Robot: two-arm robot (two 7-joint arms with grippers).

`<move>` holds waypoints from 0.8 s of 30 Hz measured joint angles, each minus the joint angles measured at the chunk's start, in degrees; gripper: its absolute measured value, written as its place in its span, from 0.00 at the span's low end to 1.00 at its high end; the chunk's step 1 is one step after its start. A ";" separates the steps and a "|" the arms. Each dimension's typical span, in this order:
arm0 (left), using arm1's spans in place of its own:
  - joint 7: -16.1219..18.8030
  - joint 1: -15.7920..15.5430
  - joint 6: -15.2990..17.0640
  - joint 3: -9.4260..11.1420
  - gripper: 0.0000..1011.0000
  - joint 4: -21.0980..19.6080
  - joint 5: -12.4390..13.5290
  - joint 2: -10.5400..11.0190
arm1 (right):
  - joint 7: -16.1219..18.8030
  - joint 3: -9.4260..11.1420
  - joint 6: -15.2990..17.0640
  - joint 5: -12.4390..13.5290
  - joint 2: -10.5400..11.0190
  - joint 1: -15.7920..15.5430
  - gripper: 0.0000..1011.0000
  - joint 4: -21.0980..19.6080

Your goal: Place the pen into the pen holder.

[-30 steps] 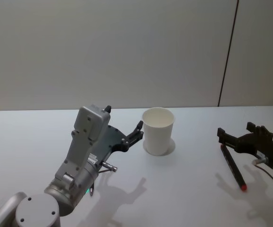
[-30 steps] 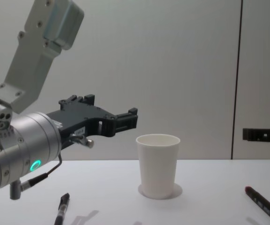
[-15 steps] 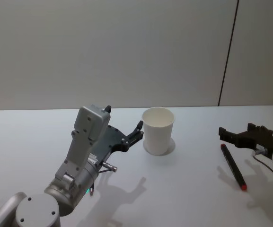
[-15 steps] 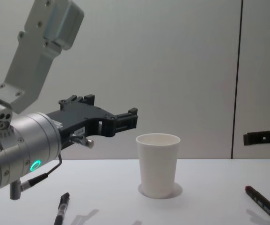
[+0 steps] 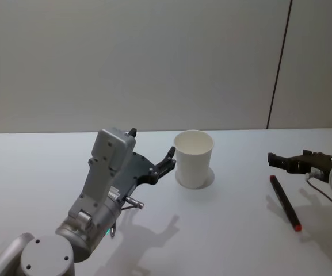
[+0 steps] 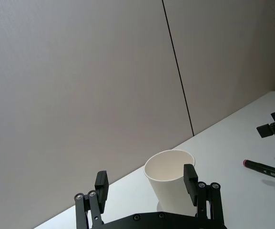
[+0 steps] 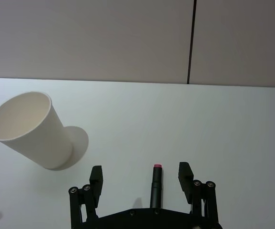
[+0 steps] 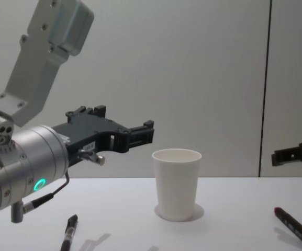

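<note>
A: Checking handling: pen holder (image 5: 193,158) is judged light and easily tipped; it stands just beyond the spread fingers of the left gripper (image 6: 146,175).
B: Noted. Pen (image 7: 155,188) lies flat below the right gripper (image 7: 140,171), whose fingers are spread with nothing held. It is judged thin, stiff and slick, so a mid-barrel grip is advised.

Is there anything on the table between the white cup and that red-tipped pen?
Nothing: in the head view, only bare table separates the cup from the pen.
</note>
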 joint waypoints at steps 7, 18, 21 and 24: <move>0.00 0.00 0.00 0.00 0.99 0.00 0.00 0.00 | -1.42 -0.23 2.50 0.41 -1.28 2.25 0.99 2.96; 0.00 0.00 0.00 0.00 0.99 0.00 0.00 0.00 | -3.95 -0.85 5.74 1.41 -3.72 5.76 0.99 9.32; 0.00 0.00 0.00 0.00 0.99 0.00 0.00 0.00 | -4.19 -1.00 6.15 1.43 -4.11 6.32 0.99 10.39; 0.00 0.00 0.00 0.00 0.99 0.00 0.00 0.00 | -4.39 -1.13 6.72 1.42 -4.51 7.01 0.99 11.73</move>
